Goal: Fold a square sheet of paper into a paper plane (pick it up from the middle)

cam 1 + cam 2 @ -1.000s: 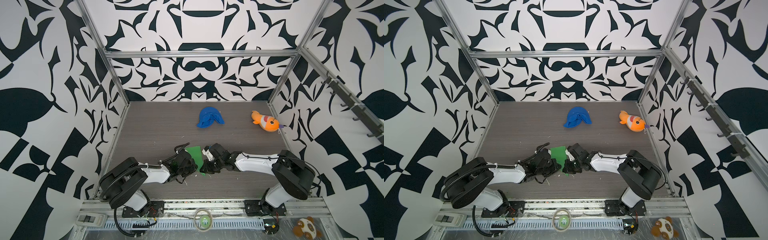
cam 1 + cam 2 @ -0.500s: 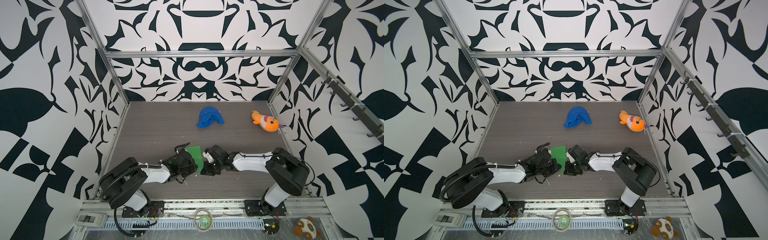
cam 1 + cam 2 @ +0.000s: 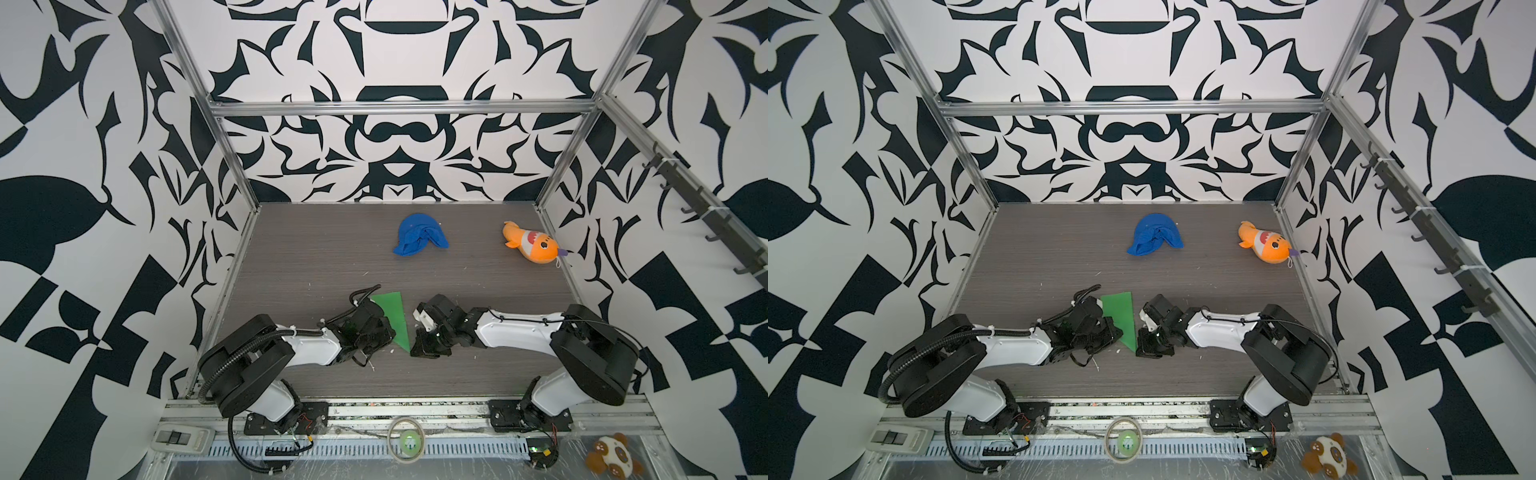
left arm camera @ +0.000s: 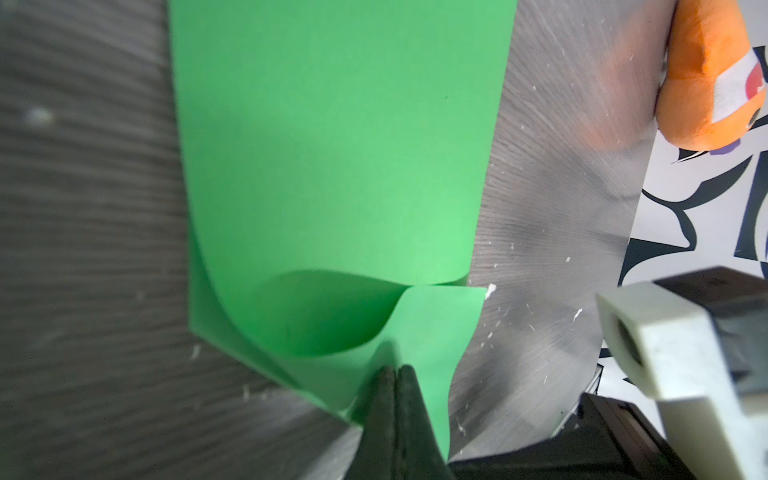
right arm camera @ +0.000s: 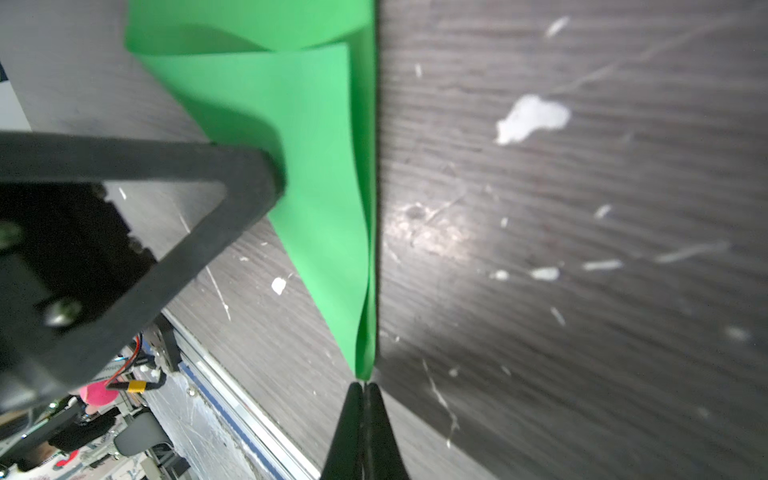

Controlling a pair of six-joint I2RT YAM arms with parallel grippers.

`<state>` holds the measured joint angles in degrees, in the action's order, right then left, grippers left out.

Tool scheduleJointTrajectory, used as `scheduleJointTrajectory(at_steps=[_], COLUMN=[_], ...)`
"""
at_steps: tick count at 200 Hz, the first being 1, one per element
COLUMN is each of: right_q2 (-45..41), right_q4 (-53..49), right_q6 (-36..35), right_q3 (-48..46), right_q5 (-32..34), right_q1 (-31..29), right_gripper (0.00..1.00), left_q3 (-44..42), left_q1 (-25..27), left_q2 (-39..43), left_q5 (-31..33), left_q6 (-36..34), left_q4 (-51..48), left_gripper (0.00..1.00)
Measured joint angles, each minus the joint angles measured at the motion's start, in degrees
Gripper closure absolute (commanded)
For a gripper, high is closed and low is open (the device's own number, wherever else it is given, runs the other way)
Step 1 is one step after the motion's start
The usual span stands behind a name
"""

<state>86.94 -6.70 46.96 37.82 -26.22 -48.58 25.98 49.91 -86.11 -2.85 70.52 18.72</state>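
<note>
1. Looks about midway through the folding. Shows the green sheet point(image 3: 394, 313) in both top views as a long wedge, no longer a square, with the broad end toward the back wall and the point toward the front rail.
2. Lacks, so far as can be judged, the sharp centre ridge and wings of a finished dart. In the left wrist view, shows one flap bulging in a soft curl and not pressed flat. Probably needs that fold creased down, then the lengthwise folds.
3. On the left: presses on that curled flap from above with the left gripper point(image 4: 395, 376), jaws closed tight at the wedge's left edge, and holds the flap down against the table point(image 3: 478, 274).
4. In the middle: lies near the front of the table, between the two grippers and in contact with both.
5. On the right: meets the wedge's narrow point with the right gripper point(image 5: 365, 388), jaws closed with no gap showing. Cannot tell from the right wrist view whether the tip is pinched or only touched.
6. Farther back and to the right: leaves the blue cloth point(image 3: 419, 235) and the orange plush fish point(image 3: 532, 248) well apart from the sheet.
</note>
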Motion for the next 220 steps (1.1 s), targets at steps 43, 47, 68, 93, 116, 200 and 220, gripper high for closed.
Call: scheduleJointTrajectory(at_steps=[43,47,68,93,116,200,220], right_q2=[1.0,1.5,5.0,8.0,8.9,2.3,-0.6], right_q4=[0.0,0.2,0.8,0.7,0.6,-0.1,-3.0], right_q6=[-2.4,-2.5,-2.8,-3.1,-3.3,-3.6,-3.9], right_q3=[5.8,6.3,7.8,8.0,8.0,0.4,-1.1], right_q5=[0.1,0.1,0.6,1.1,1.6,3.3,4.3], right_q1=[-0.3,-0.3,-0.3,-0.3,-0.3,-0.3,-0.3], right_gripper=[0.95,0.95,0.95,0.96,0.96,0.97,0.97], left_q3=[0.5,0.5,0.6,0.9,1.1,1.4,1.4], left_q1=[0.0,0.0,0.0,0.0,0.0,0.0,0.0], left_q2=[0.0,0.0,0.0,-0.1,-0.1,-0.2,-0.2], left_q5=[0.0,0.0,0.0,0.0,0.0,0.1,0.1], left_q6=[0.0,0.0,0.0,0.0,0.0,0.0,0.0], left_q4=[-0.9,-1.0,-1.1,-1.7,-2.1,-2.6,-2.6], left_gripper=[1.00,1.00,1.00,1.00,1.00,1.00,1.00])
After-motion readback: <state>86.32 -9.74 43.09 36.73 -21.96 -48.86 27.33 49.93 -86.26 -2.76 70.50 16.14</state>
